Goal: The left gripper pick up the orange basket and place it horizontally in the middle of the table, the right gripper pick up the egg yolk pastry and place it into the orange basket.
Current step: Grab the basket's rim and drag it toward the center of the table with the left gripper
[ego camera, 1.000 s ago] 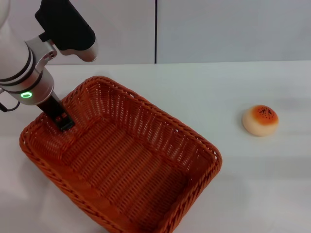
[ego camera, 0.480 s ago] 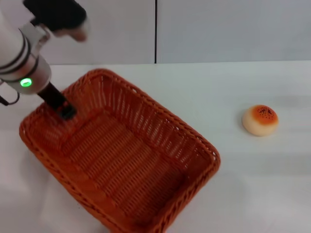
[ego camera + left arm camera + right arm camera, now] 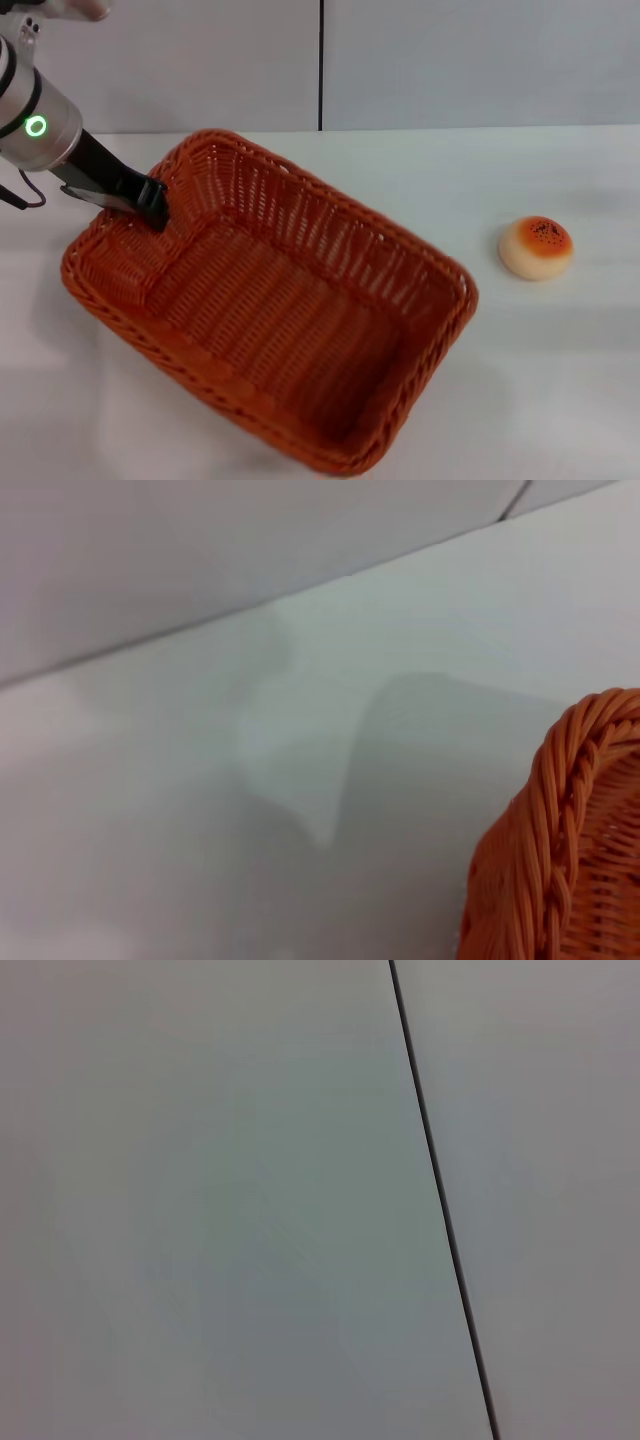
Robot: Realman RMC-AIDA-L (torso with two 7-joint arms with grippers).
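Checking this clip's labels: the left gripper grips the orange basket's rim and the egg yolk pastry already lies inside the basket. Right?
Not quite. The head view shows the egg yolk pastry on the table, apart from the orange basket. The left gripper does grip the rim.

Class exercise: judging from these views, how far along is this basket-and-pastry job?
Nothing is finished. In hand: the left claw grips the orange basket at its rim, the basket lying askew. Left: set it horizontally mid-table, then put in the egg yolk pastry. The right claw is out of view.
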